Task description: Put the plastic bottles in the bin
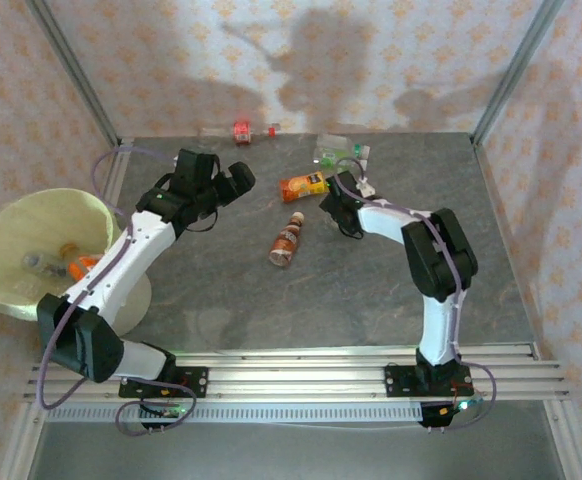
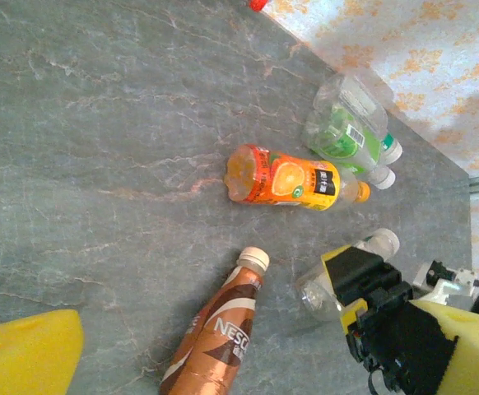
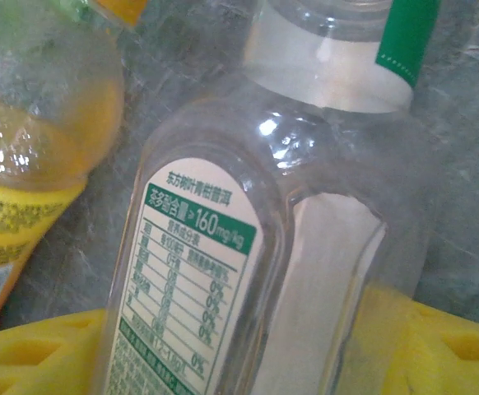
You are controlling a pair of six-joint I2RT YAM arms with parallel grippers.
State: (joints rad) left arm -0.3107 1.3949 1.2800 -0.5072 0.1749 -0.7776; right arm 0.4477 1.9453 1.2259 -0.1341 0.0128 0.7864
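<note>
from above: my right gripper (image 1: 333,207) is low on the table (image 1: 231,300), far middle, just right of the orange bottle (image 1: 304,185). that bottle lies on its side, long axis left to right. the brown bottle (image 1: 288,240) lies nearer, cap pointing far. my left gripper (image 1: 239,180) hangs left of the orange one, fingers spread wide and holding nothing. the bin (image 1: 61,215) sits at the left edge, well apart from my right hand, with a few bottles lying in it.

left wrist: my yellow pads (image 2: 25,354) stand wide apart above the brown bottle. the clear bottle (image 2: 315,290) lies on its side under my right gripper, cap pointing far and right, near the orange bottle but not touching it.

right wrist: the clear bottle's neck points away from me, so its long axis runs out ahead between my pads (image 3: 42,362), which flank its lower body. i cannot tell whether they press it.

it looks empty, so i judge it light, thin-walled, easily dented, smooth and ready to roll. i would take it across the labelled middle, gently.
</note>
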